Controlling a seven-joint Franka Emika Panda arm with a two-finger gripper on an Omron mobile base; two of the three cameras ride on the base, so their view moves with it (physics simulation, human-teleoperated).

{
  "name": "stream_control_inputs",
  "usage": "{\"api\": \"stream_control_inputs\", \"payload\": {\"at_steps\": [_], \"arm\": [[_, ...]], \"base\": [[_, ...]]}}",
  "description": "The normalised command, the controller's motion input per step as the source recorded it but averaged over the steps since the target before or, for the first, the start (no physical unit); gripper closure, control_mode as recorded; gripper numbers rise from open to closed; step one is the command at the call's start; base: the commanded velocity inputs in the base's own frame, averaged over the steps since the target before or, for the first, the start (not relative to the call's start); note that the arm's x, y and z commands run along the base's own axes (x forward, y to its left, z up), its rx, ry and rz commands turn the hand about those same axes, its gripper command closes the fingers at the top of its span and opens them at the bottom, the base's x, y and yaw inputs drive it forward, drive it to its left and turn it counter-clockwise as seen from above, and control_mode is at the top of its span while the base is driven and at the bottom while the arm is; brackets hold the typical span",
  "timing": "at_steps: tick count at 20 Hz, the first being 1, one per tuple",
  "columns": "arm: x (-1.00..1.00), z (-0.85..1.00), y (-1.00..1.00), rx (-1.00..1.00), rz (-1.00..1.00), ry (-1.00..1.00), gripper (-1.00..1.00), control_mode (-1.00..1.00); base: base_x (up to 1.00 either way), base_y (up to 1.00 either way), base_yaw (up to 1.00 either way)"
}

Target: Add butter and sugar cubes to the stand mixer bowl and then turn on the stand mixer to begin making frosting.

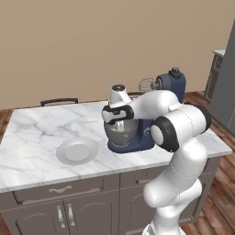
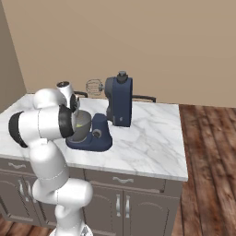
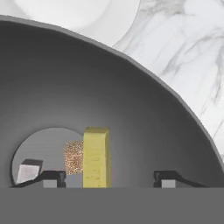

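The marble counter point(image 1: 32, 133) carries everything at working height in front of the arm, and the stand mixer point(image 2: 117, 103) sits on it with its head tipped back and the wire whisk point(image 1: 146, 84) lifted clear, which leaves the mouth of the stand mixer bowl point(image 3: 131, 113) free for loading from above. The bowl stays seated on the mixer's flat base, so whatever goes in is already where the whisk will reach once the head comes down. The plate point(image 1: 77, 150) lies flat on the counter just beside the mixer with nothing on it, a sign that both ingredients have been taken from it. The gripper point(image 3: 109, 177) hangs straight down over the bowl, its fingers spread with open space on either side of the butter point(image 3: 96, 157), so nothing is clamped; the stick stands between the tips, and I judge it released into the bowl rather than held. Just beside it on the bowl's flat bottom rests the sugar cube point(image 3: 74, 156), touching or nearly touching the stick. With both inside, the loading looks finished and the knob on the mixer's column is what remains
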Motion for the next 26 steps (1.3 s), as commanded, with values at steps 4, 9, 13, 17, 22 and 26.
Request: {"api": "stream_control_inputs", "payload": {"at_steps": [4, 9, 13, 17, 22, 26], "arm": [[-0.02, 0.51, 0.00, 0.00, -0.05, 0.00, -1.00, -1.00], [-0.09, 0.98, 0.00, 0.07, -0.04, -0.02, -1.00, -1.00], [-0.42, 1.00, -0.01, 0.06, -0.03, -0.05, -1.00, -1.00], [-0.77, 0.91, -0.18, 0.04, -0.05, -0.03, -1.00, -1.00], [-1.00, 0.64, -0.41, 0.02, -0.08, -0.02, -1.00, -1.00], [-0.99, 0.37, -0.86, 0.00, -0.10, -0.03, -1.00, -1.00]], "base": [[0.00, 0.00, 0.00], [0.00, 0.00, 0.00], [0.00, 0.00, 0.00], [0.00, 0.00, 0.00], [0.00, 0.00, 0.00], [0.00, 0.00, 0.00]]}}
